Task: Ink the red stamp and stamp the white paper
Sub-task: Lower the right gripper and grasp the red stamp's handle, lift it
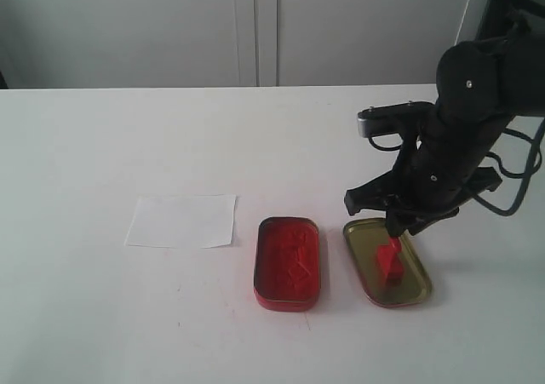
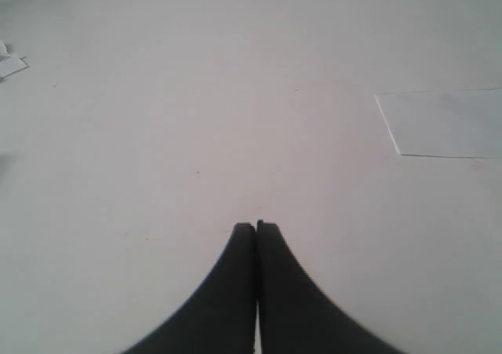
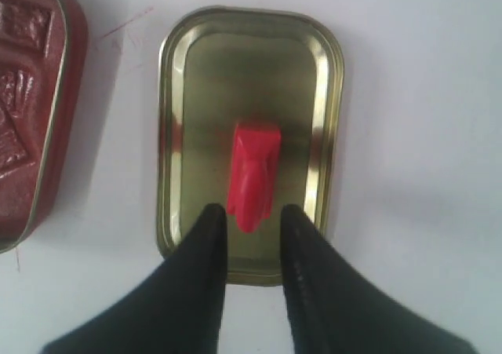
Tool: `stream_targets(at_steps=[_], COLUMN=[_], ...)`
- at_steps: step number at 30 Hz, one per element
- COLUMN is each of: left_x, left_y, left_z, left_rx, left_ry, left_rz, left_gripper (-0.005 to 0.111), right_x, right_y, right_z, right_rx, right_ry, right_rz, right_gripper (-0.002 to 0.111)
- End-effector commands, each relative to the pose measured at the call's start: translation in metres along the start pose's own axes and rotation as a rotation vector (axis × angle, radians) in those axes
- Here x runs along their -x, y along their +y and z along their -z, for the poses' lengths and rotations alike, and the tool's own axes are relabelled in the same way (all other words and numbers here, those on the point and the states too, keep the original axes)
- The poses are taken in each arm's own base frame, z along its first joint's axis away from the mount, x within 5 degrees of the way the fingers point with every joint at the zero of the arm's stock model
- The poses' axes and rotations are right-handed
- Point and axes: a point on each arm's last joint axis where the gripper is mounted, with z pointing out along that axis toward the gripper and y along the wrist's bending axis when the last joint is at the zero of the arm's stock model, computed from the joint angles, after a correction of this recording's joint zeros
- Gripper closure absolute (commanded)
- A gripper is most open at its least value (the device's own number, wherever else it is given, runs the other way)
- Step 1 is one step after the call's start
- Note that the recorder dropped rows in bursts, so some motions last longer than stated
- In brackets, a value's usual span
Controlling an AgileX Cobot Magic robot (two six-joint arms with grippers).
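Smooth white table [image 1: 85, 316]: right claw [image 3: 252, 211] spread astride glossy red stamp [image 3: 255, 166] in gold lid [image 3: 204, 87]; left claw [image 2: 256, 227] pressed together.

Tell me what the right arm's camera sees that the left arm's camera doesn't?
Only the right wrist view shows the red stamp lying in the gold lid, with the red ink tin beside it. It also shows the right gripper, its jaws apart on either side of the stamp's end. Only the left wrist view shows the white paper and the left gripper, closed and holding nothing. Both views show the white table under a black gripper.
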Motion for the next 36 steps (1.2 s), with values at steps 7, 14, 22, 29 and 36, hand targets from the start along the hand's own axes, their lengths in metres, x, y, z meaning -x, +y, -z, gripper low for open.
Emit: stream_targets(at_steps=[7,14,22,29,36], left_x=[-0.001,-0.001,-0.001,-0.001,-0.001], left_y=[0.000,0.000,0.000,0.000,0.000], left_z=[0.000,0.000,0.000,0.000,0.000], left_rx=[0.000,0.000,0.000,0.000,0.000], left_ry=[-0.005,-0.005,-0.005,-0.005,-0.005], left_rz=[0.004,0.004,0.004,0.004,0.004], left_gripper=[0.107,0.107,0.107,0.107,0.107], right_x=[0.003,0.005,0.004,0.004,0.003], right_y=[0.000,0.000,0.000,0.000,0.000], right_z=[-0.020,-0.030,-0.043,-0.047,-0.054], right_rx=[-0.012,-0.013,-0.017,-0.017,-0.014], right_ry=[0.029,0.039,0.071,0.066,0.089], right_rz=[-0.005,-0.021,-0.025,-0.041,-0.055], right_gripper=[0.082,0.082,0.082,0.082,0.082])
